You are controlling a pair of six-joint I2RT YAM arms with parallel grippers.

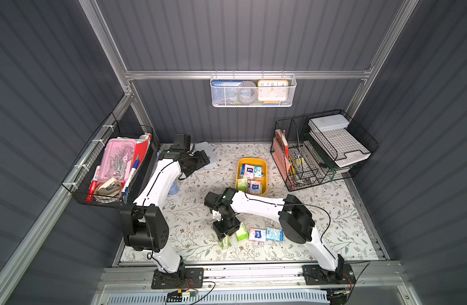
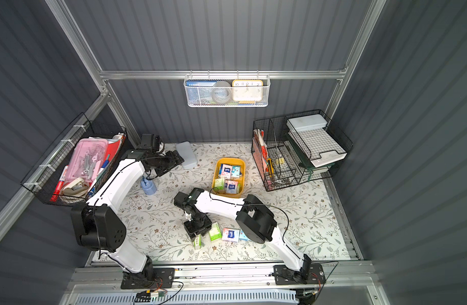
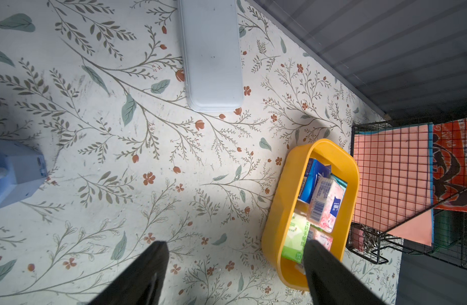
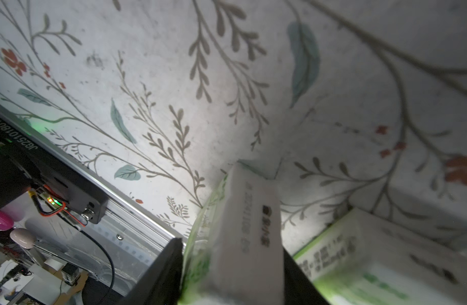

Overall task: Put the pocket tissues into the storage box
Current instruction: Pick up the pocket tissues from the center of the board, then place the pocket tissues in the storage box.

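Observation:
The yellow storage box (image 1: 252, 160) stands at the back middle of the floral table and holds several pocket tissues (image 1: 249, 171). My right gripper (image 1: 225, 236) points down near the front edge. Its jaws are closing on a lime green packet (image 4: 243, 224), which stands on edge between the fingers. Beside it lie another green packet (image 1: 242, 231), a pink-white one (image 1: 257, 234) and a light blue one (image 1: 274, 234). My left gripper (image 1: 204, 158) hovers open and empty at the back left. In its wrist view the box (image 3: 279, 224) sits by one finger.
A grey lidded case (image 1: 206, 154) lies at the back by the left gripper. A small blue object (image 2: 148, 186) stands beside the left arm. A black wire organizer (image 1: 322, 150) fills the back right, a wire basket (image 1: 111, 163) hangs at the left, and a white mesh basket (image 1: 253, 91) hangs on the back wall.

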